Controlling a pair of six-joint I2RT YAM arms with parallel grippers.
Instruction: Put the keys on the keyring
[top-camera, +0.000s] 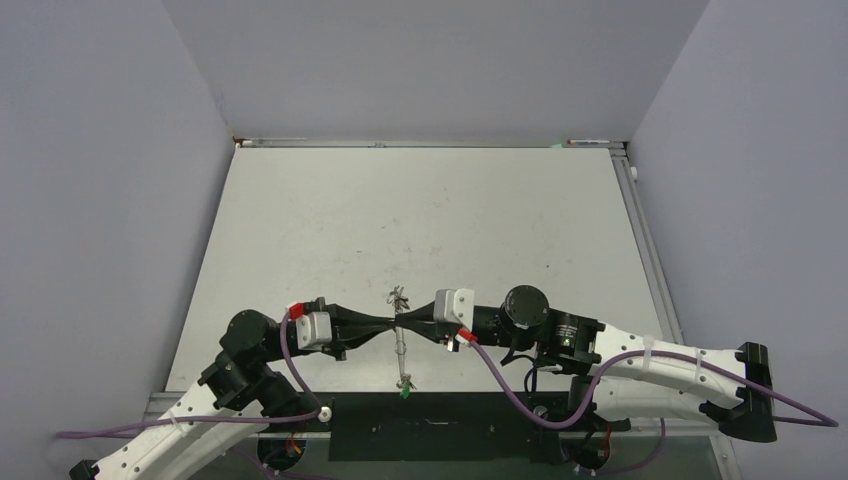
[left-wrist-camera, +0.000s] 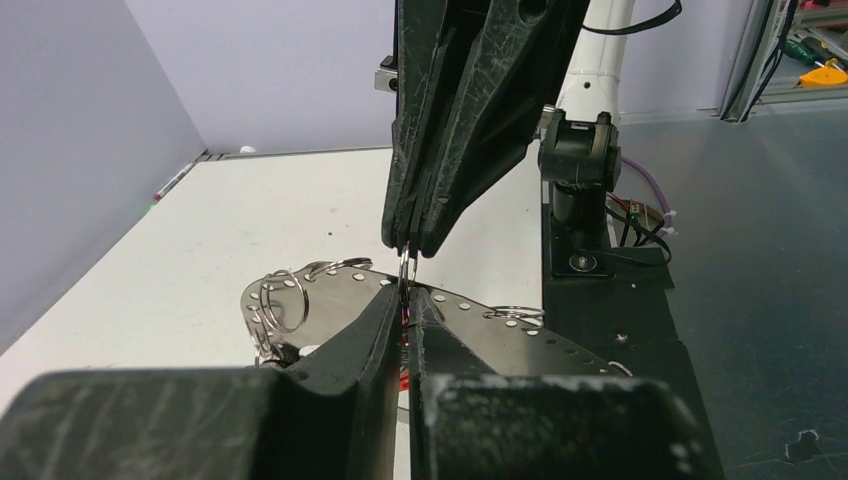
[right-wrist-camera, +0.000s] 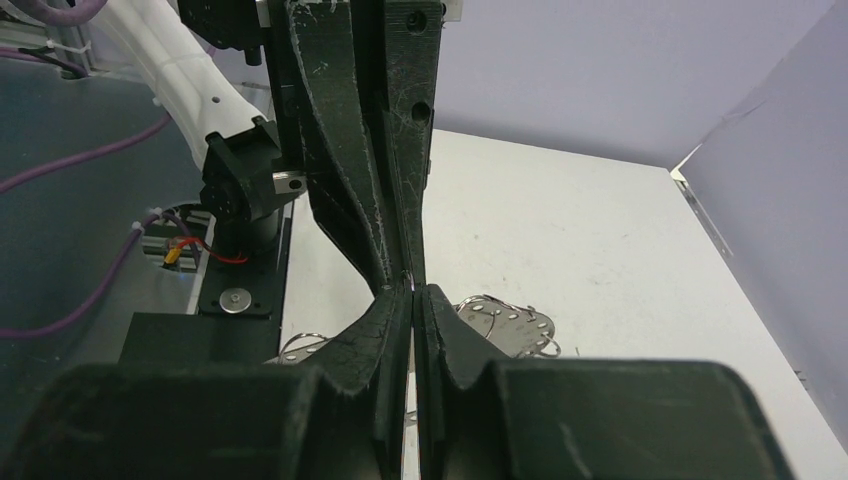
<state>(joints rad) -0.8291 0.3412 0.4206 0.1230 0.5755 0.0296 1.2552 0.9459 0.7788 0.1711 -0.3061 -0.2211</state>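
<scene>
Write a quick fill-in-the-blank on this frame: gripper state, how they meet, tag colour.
The left gripper and right gripper are both ___ on the keyring.
They meet tip to ___ above the table.
The tag nearest the arm bases is ___.
Missing: shut; tip; green.

Left fingers (left-wrist-camera: 365, 330) and right fingers (right-wrist-camera: 447, 338) pinched, tips facing.

Two tools (left-wrist-camera: 408, 300) (right-wrist-camera: 412, 295), one keyring (top-camera: 400, 350), one green-tagged key (top-camera: 404, 390).

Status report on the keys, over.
Left gripper, right gripper shut, tip to tip on keyring. Green-tagged key lies toward near edge. Nothing in the way.
</scene>
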